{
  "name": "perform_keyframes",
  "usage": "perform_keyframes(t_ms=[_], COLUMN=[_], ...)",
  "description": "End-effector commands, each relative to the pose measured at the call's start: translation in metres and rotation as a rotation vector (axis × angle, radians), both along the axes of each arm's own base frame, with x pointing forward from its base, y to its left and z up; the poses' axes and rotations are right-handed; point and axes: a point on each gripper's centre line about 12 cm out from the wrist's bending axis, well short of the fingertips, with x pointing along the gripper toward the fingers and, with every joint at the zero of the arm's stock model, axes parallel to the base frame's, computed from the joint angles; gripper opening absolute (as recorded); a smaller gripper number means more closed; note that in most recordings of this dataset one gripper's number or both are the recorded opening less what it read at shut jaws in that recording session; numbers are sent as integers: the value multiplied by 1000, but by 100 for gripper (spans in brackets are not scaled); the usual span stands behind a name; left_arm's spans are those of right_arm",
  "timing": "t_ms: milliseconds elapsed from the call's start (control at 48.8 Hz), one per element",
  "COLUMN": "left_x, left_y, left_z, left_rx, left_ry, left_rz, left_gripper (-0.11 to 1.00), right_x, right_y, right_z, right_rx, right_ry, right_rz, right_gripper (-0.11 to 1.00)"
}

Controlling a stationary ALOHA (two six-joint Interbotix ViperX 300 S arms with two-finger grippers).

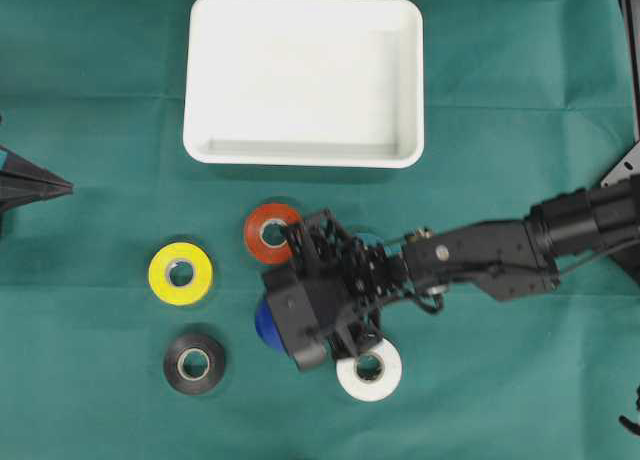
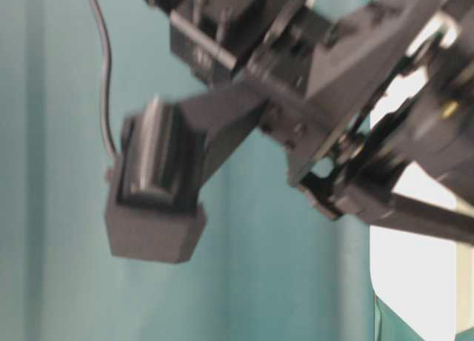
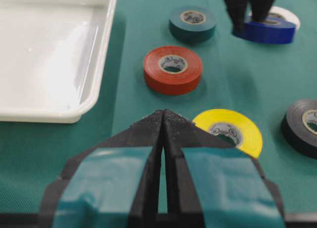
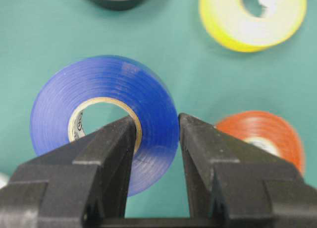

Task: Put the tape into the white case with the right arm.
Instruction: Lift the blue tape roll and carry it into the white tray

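Reaching in from the right of the overhead view, the right arm [image 1: 490, 255] stretches across the green counter [image 1: 90, 380] with its wrist bent down over the group of tape rolls. Its claw [image 4: 156, 134] is clamped on the blue tape [image 4: 106, 96], one finger inside the cardboard core and the other outside the roll's wall, so the roll is pinched through its side. In the overhead view the blue roll shows only as a sliver at the left edge of the wrist, below the white case [image 1: 303, 78] and apart from it.

The left claw [image 3: 162, 124] sits at the far left edge of the counter, fingers pressed together and holding nothing, pointing toward the rolls.

Between the case's near rim and the rolls lies a strip of bare green cloth. The red tape [image 1: 272, 232] is the roll closest to the case and lies just beside the right wrist. The yellow tape [image 1: 181, 273] and black tape [image 1: 194, 363] lie further left, well apart from each other; the white tape [image 1: 369, 368] sits just under the wrist, and a dark green tape [image 3: 192, 21] lies flat behind the red one in the left wrist view.

The white case holds nothing.

The table-level view is blurred, filled by the arm's black hardware.
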Motion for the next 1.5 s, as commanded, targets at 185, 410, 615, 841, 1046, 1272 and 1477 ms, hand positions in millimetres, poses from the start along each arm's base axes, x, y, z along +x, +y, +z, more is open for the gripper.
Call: perform_keyframes(t_ms=[185, 410, 615, 841, 1046, 1272, 1477], left_x=[1, 1, 1, 1, 1, 1, 1], left_y=[0, 0, 0, 0, 0, 0, 0], left_z=[6, 5, 6, 6, 4, 4, 4], left_rx=[-3, -3, -3, -3, -3, -2, -2], left_ry=[-17, -15, -17, -17, -14, -14, -12], left_rz=[-1, -1, -2, -1, -1, -1, -3], left_gripper=[0, 0, 0, 0, 0, 0, 0], right_x=[15, 18, 10, -6, -24, -36, -34], right_y=[-64, -123, -177, -226, -264, -286, -287], right_z=[51, 60, 58, 52, 44, 40, 34], right_rx=[16, 10, 0, -7, -10, -13, -10], right_ry=[-116, -135, -130, -115, -94, -86, -80], right_rz=[-143, -271, -385, -496, -586, -637, -638], right_gripper=[1, 1, 1, 1, 1, 1, 1])
